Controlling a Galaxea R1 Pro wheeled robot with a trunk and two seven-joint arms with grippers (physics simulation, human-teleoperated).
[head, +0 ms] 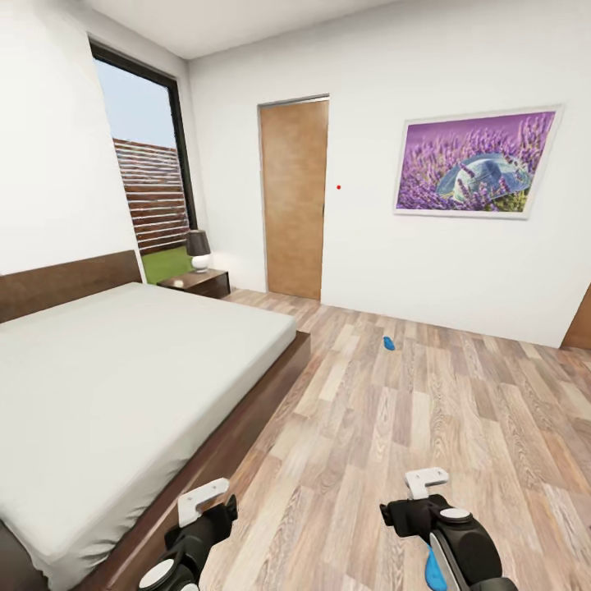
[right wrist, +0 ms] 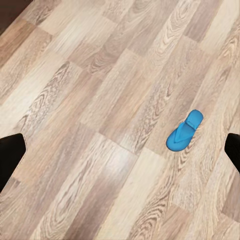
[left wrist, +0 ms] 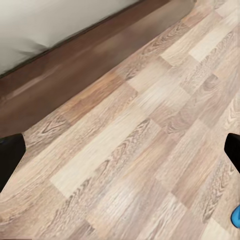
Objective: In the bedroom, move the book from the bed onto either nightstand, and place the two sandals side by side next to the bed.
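Both grippers, left (head: 205, 525) and right (head: 414, 513), hang open and empty, only the right one close to the near sandal (right wrist: 184, 131): light, thin, slick plastic, so pinch its edge.

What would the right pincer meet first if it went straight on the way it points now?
Most likely the bare wood-plank floor. Its wrist view looks down at planks between the open fingertips; the blue sandal lies off to one side of that line, though depth is uncertain.
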